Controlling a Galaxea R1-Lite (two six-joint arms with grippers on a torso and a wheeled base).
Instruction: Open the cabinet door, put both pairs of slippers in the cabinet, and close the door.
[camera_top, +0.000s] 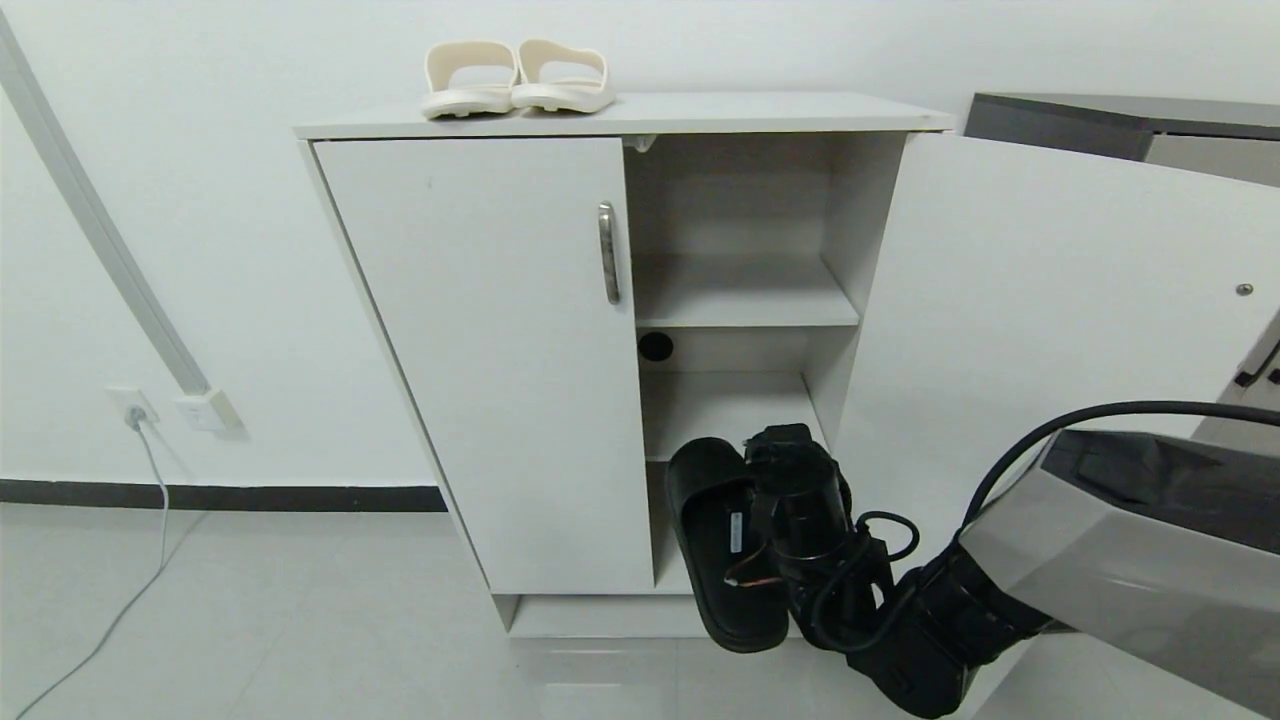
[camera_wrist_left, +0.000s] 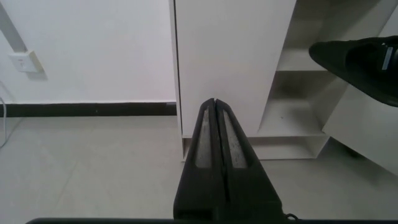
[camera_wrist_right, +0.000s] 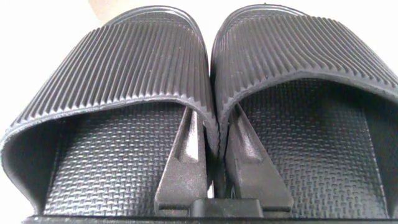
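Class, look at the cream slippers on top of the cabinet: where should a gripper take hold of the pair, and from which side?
Pinch the touching inner strap edges of the cream slippers together, coming from the front. They sit side by side on the cabinet top, strap openings facing the robot, so a finger likely fits under each strap.

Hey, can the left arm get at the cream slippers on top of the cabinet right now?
Probably yes. The cream slippers lie uncovered on the cabinet top, nothing in front. But the left gripper is shut and low, facing the closed door, so it must rise and open first.
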